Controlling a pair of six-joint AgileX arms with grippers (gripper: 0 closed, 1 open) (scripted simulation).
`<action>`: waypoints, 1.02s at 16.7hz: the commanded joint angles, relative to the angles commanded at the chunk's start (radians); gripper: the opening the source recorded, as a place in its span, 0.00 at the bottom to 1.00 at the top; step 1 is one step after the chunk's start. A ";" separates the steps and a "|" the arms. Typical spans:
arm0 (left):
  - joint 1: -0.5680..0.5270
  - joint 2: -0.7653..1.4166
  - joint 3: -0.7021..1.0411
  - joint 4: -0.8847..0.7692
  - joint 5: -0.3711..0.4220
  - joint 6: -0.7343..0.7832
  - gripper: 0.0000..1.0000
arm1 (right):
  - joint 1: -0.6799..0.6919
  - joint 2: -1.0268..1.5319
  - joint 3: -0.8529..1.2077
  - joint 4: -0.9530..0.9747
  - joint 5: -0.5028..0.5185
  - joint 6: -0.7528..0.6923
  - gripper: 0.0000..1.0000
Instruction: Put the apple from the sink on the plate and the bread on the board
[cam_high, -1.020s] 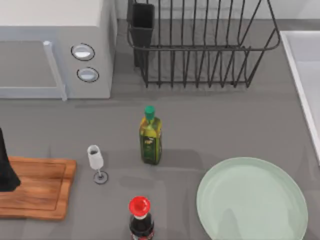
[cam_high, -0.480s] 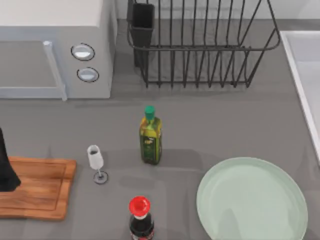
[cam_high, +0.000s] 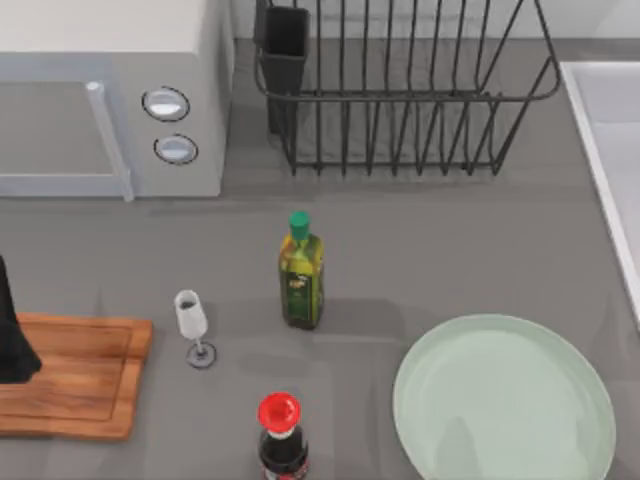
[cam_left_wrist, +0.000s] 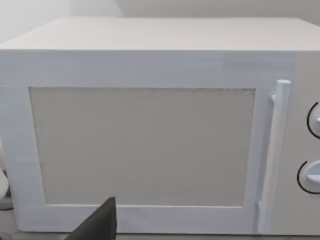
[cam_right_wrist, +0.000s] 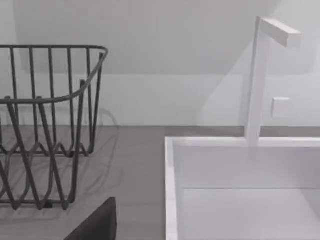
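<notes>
The pale mint plate (cam_high: 505, 400) lies at the front right of the counter. At the front left is the wooden board (cam_high: 85, 375), and a dark part of my left arm (cam_high: 12, 335) hangs over its left end. That arm's wrist view faces the microwave (cam_left_wrist: 145, 145), with a dark piece of my left gripper (cam_left_wrist: 97, 226) at the frame's edge. The sink (cam_high: 603, 150) runs along the right edge. In the right wrist view, the sink's rim (cam_right_wrist: 171, 190) stands beyond a dark piece of my right gripper (cam_right_wrist: 97, 224). The apple and the bread are out of view.
A microwave (cam_high: 110, 100) fills the back left and a black wire dish rack (cam_high: 400, 90) stands behind the centre. An olive-oil bottle (cam_high: 300, 272), a small wine glass (cam_high: 192, 325) and a dark bottle with a red cap (cam_high: 280, 435) stand mid-counter. A white faucet (cam_right_wrist: 260, 80) rises behind the sink.
</notes>
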 joint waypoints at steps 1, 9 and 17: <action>0.000 0.000 0.000 0.000 0.000 0.000 1.00 | -0.003 0.021 0.020 -0.014 0.000 -0.002 1.00; 0.000 0.000 0.000 0.000 0.000 0.000 1.00 | -0.061 0.555 0.464 -0.308 0.001 -0.055 1.00; 0.000 0.000 0.000 0.000 0.000 0.000 1.00 | -0.143 1.434 1.102 -0.728 0.002 -0.131 1.00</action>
